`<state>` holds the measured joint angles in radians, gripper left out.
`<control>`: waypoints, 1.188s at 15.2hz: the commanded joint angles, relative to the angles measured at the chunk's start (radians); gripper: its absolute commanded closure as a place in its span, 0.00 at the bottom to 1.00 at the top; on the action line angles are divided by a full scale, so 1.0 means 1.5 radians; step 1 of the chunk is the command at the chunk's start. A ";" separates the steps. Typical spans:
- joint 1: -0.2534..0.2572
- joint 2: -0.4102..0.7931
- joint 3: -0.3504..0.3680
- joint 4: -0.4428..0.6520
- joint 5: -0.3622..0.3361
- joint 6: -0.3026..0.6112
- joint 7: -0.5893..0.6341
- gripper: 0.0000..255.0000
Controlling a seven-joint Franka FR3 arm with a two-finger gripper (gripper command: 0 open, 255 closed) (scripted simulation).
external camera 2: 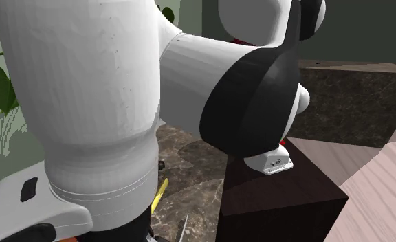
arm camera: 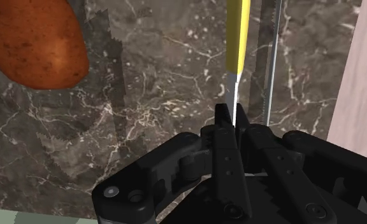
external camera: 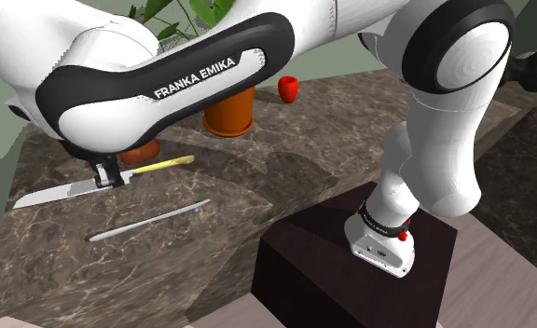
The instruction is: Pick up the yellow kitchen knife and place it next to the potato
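Dark marbled counter, plant leaves behind it. Nearest is the dark box stand with the arm mounted on it. Next out is a thin grey knife lying flat, well apart from the target. Then the yellow-handled kitchen knife, laid along the counter with its handle toward the shoulder view's right and its blade toward the left. The gripper is clenched on it, fingers pinching the blade right where it meets the handle. Can't tell whether it's off the surface yet. The potato sits near, just past the knife under the arm, not touching it. Farther back are an orange plant pot and a small red fruit. My read: the step in hand is grasp-to-lift. The pinch is on a thin flat blade with long blade one side and handle the other, so expect it to pivot in the fingers. Lift straight up and slowly, wrist level, no yaw until clear. Travel looks short, so a low hop should do; don't swing over the grey knife. Come down parallel to the potato's side, leave a small gap, and let go only once the blade lies flat. Risks: nudging the potato so it rolls, or the blade slipping mid-carry.
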<state>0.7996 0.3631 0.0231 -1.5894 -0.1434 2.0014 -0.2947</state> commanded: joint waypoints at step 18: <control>0.000 0.054 -0.004 -0.076 -0.011 0.130 0.018 1.00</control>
<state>0.7992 0.4424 0.0176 -1.7039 -0.1593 2.1938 -0.2678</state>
